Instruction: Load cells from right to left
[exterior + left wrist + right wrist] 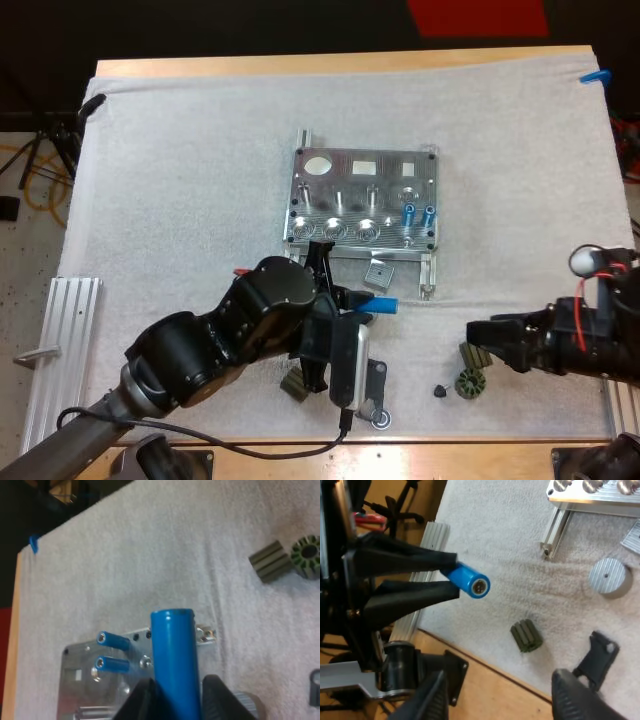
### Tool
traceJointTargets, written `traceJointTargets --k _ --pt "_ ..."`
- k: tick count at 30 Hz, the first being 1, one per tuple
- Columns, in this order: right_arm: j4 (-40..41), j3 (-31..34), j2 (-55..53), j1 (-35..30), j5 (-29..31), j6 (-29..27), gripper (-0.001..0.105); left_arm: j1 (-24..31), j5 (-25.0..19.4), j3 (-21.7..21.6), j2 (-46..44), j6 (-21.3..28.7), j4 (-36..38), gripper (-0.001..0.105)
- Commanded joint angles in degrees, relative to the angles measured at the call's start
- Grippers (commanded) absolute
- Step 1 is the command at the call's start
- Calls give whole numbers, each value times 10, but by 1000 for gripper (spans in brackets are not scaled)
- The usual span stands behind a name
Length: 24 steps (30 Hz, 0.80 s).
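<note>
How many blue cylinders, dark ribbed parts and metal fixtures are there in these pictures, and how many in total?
blue cylinders: 3, one in the left gripper
dark ribbed parts: 3
metal fixture: 1
Total: 7

The white towelling mat point(200, 170) is lit brightly and evenly from above. Glare is thrown off the silver machined metal fixture point(365, 200), and a pale highlight is caught on the rim of the bright blue cylinder point(172, 665). Only soft shadows are cast.

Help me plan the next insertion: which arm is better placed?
Left. The left gripper is shut on a blue cell near the fixture; the right gripper stands open and empty, near the dark parts.
</note>
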Motion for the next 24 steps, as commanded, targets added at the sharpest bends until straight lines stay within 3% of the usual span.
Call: traceJointTargets --k 1,5,13,19,24 --pt "-27 12 0 0 -24 5 47 -1 -7 0 -4 -7 1 0" --pt "-76 47 0 0 -68 37 47 -1 -5 0 -4 -7 1 0" --pt "-136 90 0 0 -76 52 47 -1 -1 0 -4 -7 1 0" --pt "-204 117 0 0 -82 87 47 -1 43 0 -4 -7 1 0" --pt "-224 138 0 0 -91 103 47 -1 48 0 -4 -7 -4 0"
